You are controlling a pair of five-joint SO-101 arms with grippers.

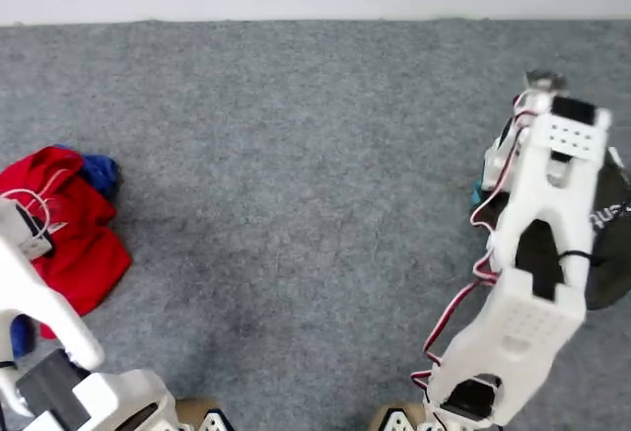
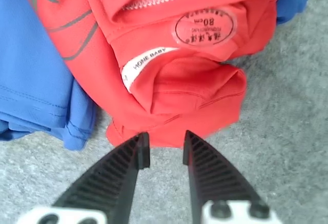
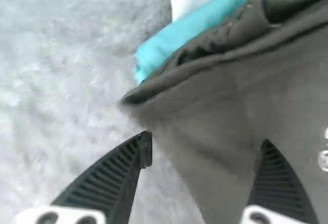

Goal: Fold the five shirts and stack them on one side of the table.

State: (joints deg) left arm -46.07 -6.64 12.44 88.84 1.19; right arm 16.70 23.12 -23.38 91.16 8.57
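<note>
Perhaps none of 5 stacked — red shirt (image 1: 74,224) crumpled on blue shirt (image 1: 102,173); dark shirt (image 3: 246,106) waits well apart. Left gripper (image 2: 164,149) barely parted, right gripper (image 3: 206,152) spread wide.

Grey, fuzzy surface (image 1: 296,175), with a white wall along the far side. At the left edge, a red shirt (image 1: 79,244), all crumpled. Poking out from behind it, a blue shirt (image 1: 101,173). Over the near part of the red heap, the white left arm (image 1: 39,303). At the right edge, a dark shirt (image 1: 609,263) under the white right arm (image 1: 537,283). Beside that, a tiny bit of teal cloth (image 1: 476,194).
</note>
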